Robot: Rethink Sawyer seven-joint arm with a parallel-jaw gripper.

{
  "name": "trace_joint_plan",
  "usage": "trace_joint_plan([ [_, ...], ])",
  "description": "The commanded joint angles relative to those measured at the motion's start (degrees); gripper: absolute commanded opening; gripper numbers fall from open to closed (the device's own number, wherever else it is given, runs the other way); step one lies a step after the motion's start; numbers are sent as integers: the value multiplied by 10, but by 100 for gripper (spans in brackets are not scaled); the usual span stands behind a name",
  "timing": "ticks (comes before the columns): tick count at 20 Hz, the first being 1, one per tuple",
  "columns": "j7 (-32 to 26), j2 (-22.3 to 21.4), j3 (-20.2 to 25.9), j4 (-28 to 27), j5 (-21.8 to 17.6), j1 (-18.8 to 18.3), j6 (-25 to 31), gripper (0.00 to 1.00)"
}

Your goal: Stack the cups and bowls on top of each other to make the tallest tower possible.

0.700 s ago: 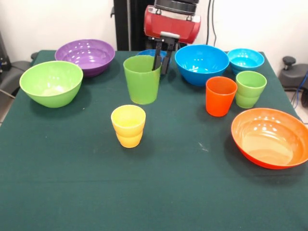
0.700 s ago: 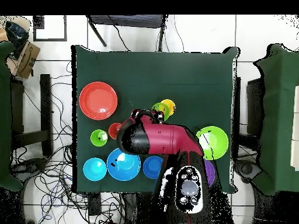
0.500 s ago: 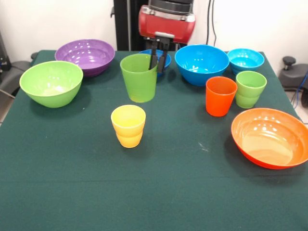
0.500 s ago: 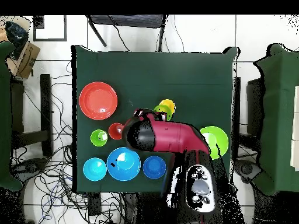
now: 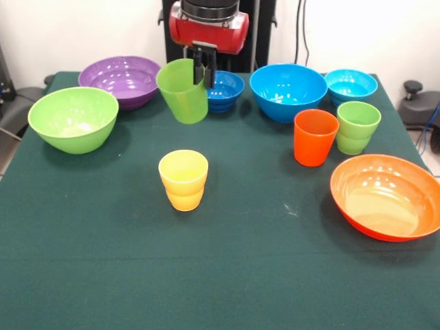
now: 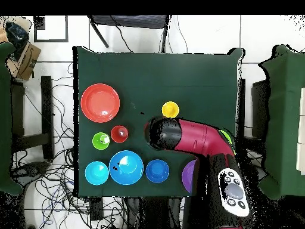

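Lifted and carried toward the large purple bowl (image 5: 122, 78): plain green plastic cup (image 5: 182, 90) | tilted, off counter (image 5: 261, 275) | gripper (image 5: 204, 67) clamped on its rim

- Green cup (image 5: 182, 90): far rim masked by the claw (image 5: 204, 67); wholly hidden under the arm (image 6: 196, 138) in the overhead view.
- Lime green bowl (image 6: 227, 136): only a sliver shows past the arm from above.
- Purple bowl (image 6: 188, 175): about half covered by the arm, at the tabletop (image 6: 179, 77) edge.
- Dark blue bowl (image 5: 225, 90): near-left side hidden behind the green cup and claw.
- Orange bowl (image 5: 385, 196): right rim cut by the front picture's edge.
- Arm: top cropped by the front view's upper edge.
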Motion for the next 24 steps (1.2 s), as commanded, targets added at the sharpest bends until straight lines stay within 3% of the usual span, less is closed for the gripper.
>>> trace_joint_plan([
  [1,-40,-6,76,19,-5,-1,49,0],
  [13,-34,-22,72,6,-27,16,57,0],
  [18,-34,-41,66,-2,-31,27,92,0],
  [24,-34,-38,75,9,-31,27,78,0],
])
